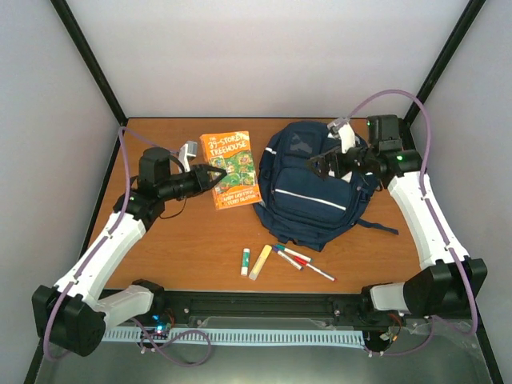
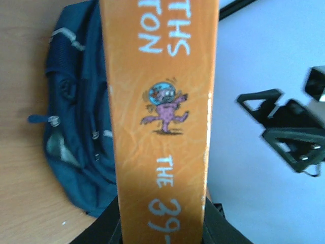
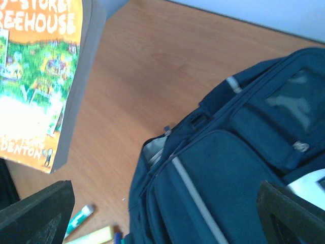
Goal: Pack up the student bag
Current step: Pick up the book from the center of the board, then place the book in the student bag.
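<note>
Left gripper (image 1: 214, 176) clamps the orange book (image 1: 232, 170) by its edge. Right gripper (image 1: 316, 166) hangs wide open over the student bag (image 1: 308, 204).

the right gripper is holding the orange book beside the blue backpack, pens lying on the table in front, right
Not quite. It is the left gripper that holds the orange book, as the left wrist view shows; the right gripper stands open over the blue backpack. The rest is right.

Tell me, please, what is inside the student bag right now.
On the student bag, the zip gapes slightly, showing only what looks like pale lining. Any contents are covered by fabric.
</note>
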You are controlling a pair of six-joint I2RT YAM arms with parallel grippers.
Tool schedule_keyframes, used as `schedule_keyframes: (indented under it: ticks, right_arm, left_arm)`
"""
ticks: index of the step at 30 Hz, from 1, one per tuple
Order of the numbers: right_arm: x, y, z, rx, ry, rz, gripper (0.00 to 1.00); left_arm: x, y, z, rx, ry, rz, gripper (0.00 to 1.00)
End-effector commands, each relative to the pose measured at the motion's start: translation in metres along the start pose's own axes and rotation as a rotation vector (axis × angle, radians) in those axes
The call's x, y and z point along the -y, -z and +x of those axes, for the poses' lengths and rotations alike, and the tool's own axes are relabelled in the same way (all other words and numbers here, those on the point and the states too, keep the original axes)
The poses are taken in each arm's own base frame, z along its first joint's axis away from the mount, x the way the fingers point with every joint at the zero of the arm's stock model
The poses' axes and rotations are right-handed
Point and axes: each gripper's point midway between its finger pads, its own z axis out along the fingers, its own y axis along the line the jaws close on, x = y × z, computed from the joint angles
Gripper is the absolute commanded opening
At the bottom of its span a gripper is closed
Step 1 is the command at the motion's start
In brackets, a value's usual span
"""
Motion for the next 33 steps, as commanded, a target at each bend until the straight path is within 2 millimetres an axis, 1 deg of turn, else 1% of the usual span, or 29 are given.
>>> schedule_keyframes:
  ticks: [1, 4, 7, 9, 11, 14, 18, 22, 25, 29, 33]
  right_arm:
    - [-0.025, 0.001, 0.014, 0.018, -0.038, -0.153, 1.0]
    - [-0.041, 0.001, 0.02, 0.045, -0.054, -0.248, 1.0]
    - [-0.049, 0.0, 0.016, 0.063, -0.092, -0.321, 1.0]
    - [-0.054, 0.0, 0.01, 0.074, -0.119, -0.374, 1.0]
    - [-0.06, 0.002, -0.001, 0.093, -0.127, -0.419, 1.0]
    - [-0.07, 0.002, -0.019, 0.129, -0.083, -0.447, 1.0]
    - [-0.09, -0.006, -0.036, 0.127, -0.023, -0.492, 1.0]
    - [-0.103, -0.018, -0.046, 0.122, -0.022, -0.548, 1.0]
    - [-0.115, -0.025, -0.05, 0.114, -0.003, -0.584, 1.0]
    - [-0.134, -0.026, -0.05, 0.104, 0.022, -0.645, 1.0]
    - [-0.151, -0.015, -0.049, 0.106, 0.039, -0.712, 0.95]
  left_arm:
    - [0.075, 0.019, -0.023, 0.092, -0.17, 0.285, 0.01]
    - [0.093, 0.025, -0.024, 0.106, -0.203, 0.375, 0.01]
    - [0.107, 0.029, -0.023, 0.118, -0.239, 0.443, 0.01]
    - [0.112, 0.03, -0.024, 0.126, -0.254, 0.47, 0.01]
    - [0.116, 0.031, -0.023, 0.134, -0.267, 0.498, 0.01]
    - [0.123, 0.033, -0.022, 0.134, -0.281, 0.545, 0.01]
    - [0.127, 0.028, -0.02, 0.121, -0.287, 0.568, 0.01]
    - [0.129, 0.023, -0.018, 0.106, -0.292, 0.576, 0.01]
    - [0.131, 0.021, -0.015, 0.092, -0.296, 0.584, 0.01]
    - [0.128, 0.019, -0.013, 0.09, -0.301, 0.577, 0.01]
    - [0.117, 0.013, -0.014, 0.097, -0.303, 0.523, 0.01]
